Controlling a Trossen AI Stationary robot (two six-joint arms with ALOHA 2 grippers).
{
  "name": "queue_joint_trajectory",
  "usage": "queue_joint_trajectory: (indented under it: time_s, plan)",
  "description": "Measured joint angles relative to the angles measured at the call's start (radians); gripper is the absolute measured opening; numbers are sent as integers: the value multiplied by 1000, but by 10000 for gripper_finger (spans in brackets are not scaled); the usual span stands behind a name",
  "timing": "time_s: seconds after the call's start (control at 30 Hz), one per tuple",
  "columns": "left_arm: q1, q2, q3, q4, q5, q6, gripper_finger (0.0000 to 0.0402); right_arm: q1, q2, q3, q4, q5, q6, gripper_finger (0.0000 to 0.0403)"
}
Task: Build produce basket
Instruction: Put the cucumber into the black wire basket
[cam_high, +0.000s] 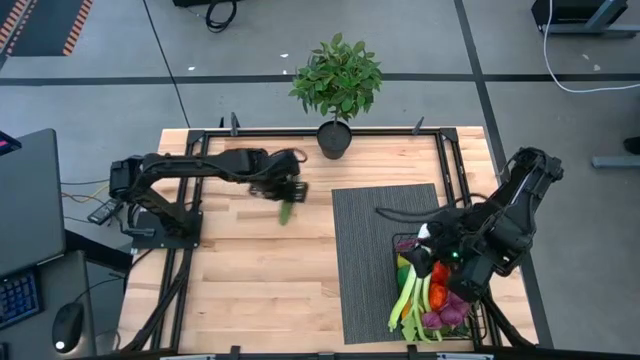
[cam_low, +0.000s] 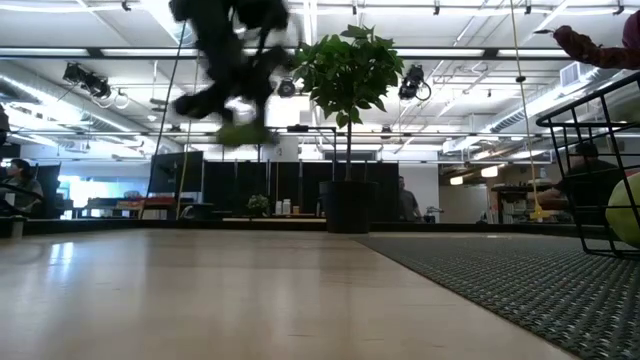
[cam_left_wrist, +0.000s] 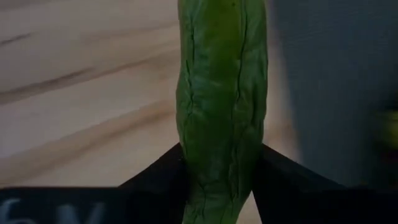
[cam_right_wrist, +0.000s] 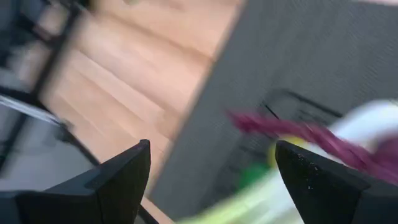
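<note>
On grey mat (cam_high: 385, 250), basket (cam_high: 400, 242) of produce (cam_high: 425, 295); left gripper (cam_high: 289, 195) clamping probable cucumber (cam_high: 286, 212), right gripper (cam_high: 468, 285) agape

Open-plan lab or office: exposed ceiling lights (cam_low: 90, 80), concrete floor (cam_high: 450, 40), seated person (cam_low: 20, 180) at desk.

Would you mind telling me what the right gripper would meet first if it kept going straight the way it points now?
Most likely the grey mat: the open right gripper points just beside the basket, with the produce off to the side. Depth is unclear, so the basket's wire rim might come first.
</note>
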Motion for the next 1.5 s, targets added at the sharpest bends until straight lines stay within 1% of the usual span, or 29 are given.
queue_joint_trajectory:
  time_s: [0.1, 0.2, 0.3, 0.4, 0.53, 0.6, 0.67, 0.83, 0.93, 1.0, 1.17, 1.37, 1.5]
  plan:
    - [-48, 0, 113, 142, 1, -23, 148, -10, -18, 0, 52, 127, -8, 347]
    - [-105, 0, 189, 306, -2, -24, 145, -31, -23, 0, 113, 210, -76, 347]
    - [-170, 0, 233, 495, -2, -23, 148, -58, -23, 0, 184, 237, -215, 347]
    - [-222, 0, 238, 645, -31, -30, 154, -86, -23, 0, 280, 246, -323, 347]
    - [-265, 0, 238, 722, -117, -86, 156, -121, -23, 0, 395, 317, -462, 347]
    - [-285, 0, 238, 738, -147, -97, 155, -147, -23, 0, 440, 351, -509, 347]
    - [-301, 0, 238, 755, -161, -101, 152, -175, -23, 0, 482, 362, -550, 347]
    - [-326, 0, 238, 771, -172, -124, 151, -250, -23, 0, 638, 331, -709, 347]
    - [-342, 0, 238, 779, -211, -133, 153, -291, -23, 0, 732, 255, -816, 347]
    - [-344, 0, 238, 788, -223, -133, 152, -316, -23, 0, 773, 214, -852, 347]
    - [-343, 0, 237, 836, -217, -127, 151, -378, -20, 0, 809, 193, -871, 347]
    - [-325, 0, 236, 883, -177, -102, 151, -445, -21, 2, 844, 16, -874, 347]
    - [-311, 0, 236, 892, -172, -92, 150, -474, -20, 2, 843, 7, -854, 346]
